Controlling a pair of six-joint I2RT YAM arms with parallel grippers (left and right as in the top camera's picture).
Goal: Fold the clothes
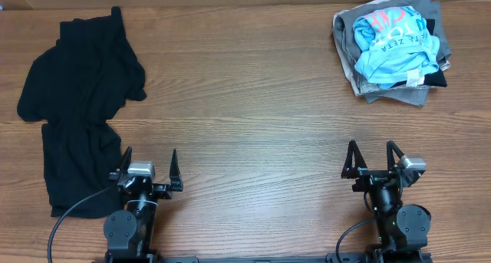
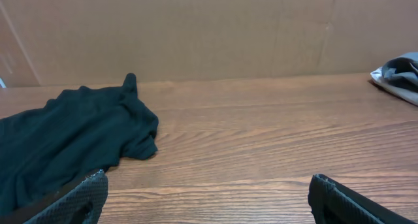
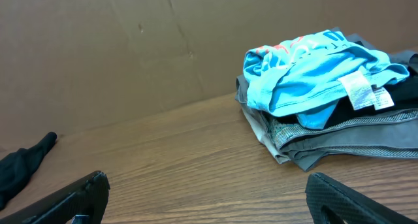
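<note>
The left gripper [image 1: 151, 169] and right gripper [image 1: 372, 163] are both spread and empty, and a shallow pinch on the crumpled black garment [image 1: 77, 102] at upper left could bunch it further.

Crumpled garment [image 1: 80, 102] far left on table [image 1: 245, 102], clothes pile [image 1: 393, 44] far-right corner.

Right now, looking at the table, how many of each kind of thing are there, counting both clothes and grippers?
Loose black garment: 1
Stacked pile of clothes: 1 (the number of pieces in it cannot be told)
Open grippers: 2, the left gripper and the right gripper
Total: 4
</note>
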